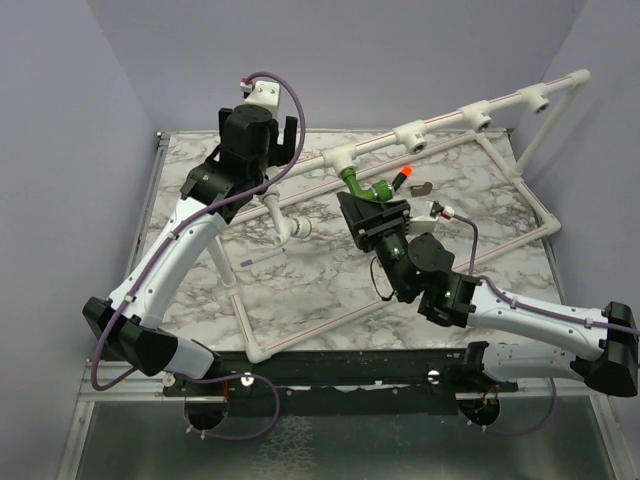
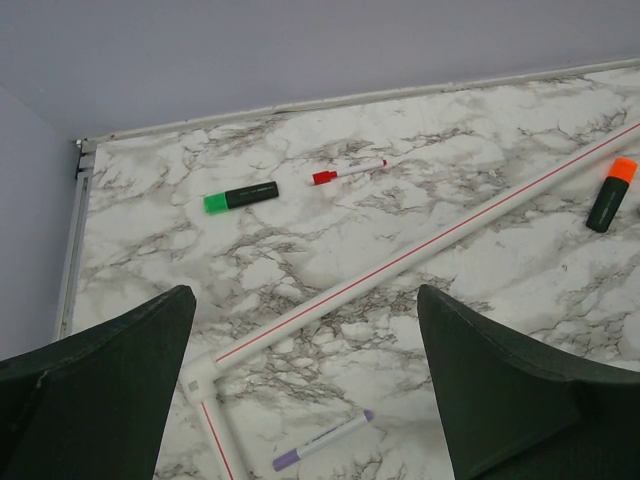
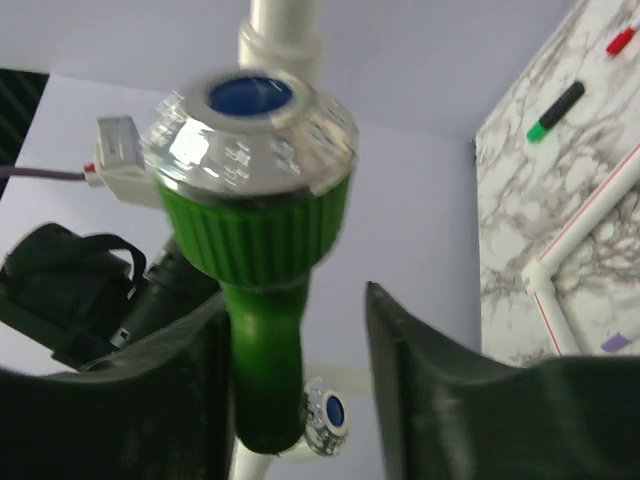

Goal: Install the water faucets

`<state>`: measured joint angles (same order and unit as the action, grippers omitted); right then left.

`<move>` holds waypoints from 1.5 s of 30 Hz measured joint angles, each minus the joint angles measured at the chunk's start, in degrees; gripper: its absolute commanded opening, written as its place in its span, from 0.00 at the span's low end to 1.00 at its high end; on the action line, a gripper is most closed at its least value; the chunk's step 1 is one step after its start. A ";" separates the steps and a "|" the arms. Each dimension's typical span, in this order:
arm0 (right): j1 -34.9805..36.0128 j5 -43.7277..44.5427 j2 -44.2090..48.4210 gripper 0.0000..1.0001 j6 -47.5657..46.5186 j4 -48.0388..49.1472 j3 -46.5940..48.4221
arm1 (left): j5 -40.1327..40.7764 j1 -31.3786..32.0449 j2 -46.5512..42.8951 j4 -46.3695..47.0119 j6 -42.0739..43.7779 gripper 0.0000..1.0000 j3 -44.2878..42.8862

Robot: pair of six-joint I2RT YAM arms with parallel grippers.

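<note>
— Starting with the right gripper (image 3: 293, 300): how wide are its fingers?
— Parted. The green water faucet (image 3: 262, 235) runs up between them. Its stem lies against the finger (image 3: 130, 400) on the picture's left, and lilac wall shows through a gap before the other finger. I see no squeeze on it.
— Where does the faucet sit?
— From above, it is just ahead of that gripper, with its far end at a white tee (image 1: 340, 157) on the raised pipe rail. The joint is too small to tell whether it is seated in the socket.
— And the left gripper (image 2: 305, 320)?
— Spread wide and holding nothing, above the marble table (image 2: 480, 150) and a white red-striped pipe (image 2: 430, 245).
— Anything hard to make out?
— The faucet's silvery, blue-centred knob (image 3: 255, 105) is blurred. A smaller silvery cap (image 3: 325, 410) lower down is too soft to name.
</note>
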<state>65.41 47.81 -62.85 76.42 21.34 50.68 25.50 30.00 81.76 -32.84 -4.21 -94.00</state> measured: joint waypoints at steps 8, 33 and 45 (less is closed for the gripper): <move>0.87 -4.48 1.20 0.82 -9.31 -0.07 -4.22 | -0.09 0.76 0.00 0.00 0.04 0.93 0.00; 0.87 -6.62 23.32 0.84 -58.73 -6.60 -3.93 | -0.07 0.76 0.00 0.00 0.22 0.93 0.00; 0.87 -22.10 20.41 0.89 -96.30 -16.90 4.57 | -0.09 0.76 0.00 0.00 0.24 0.93 0.00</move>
<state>66.28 25.71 -42.44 -19.88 4.45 55.24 25.41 30.76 81.76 -32.84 -3.97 -94.00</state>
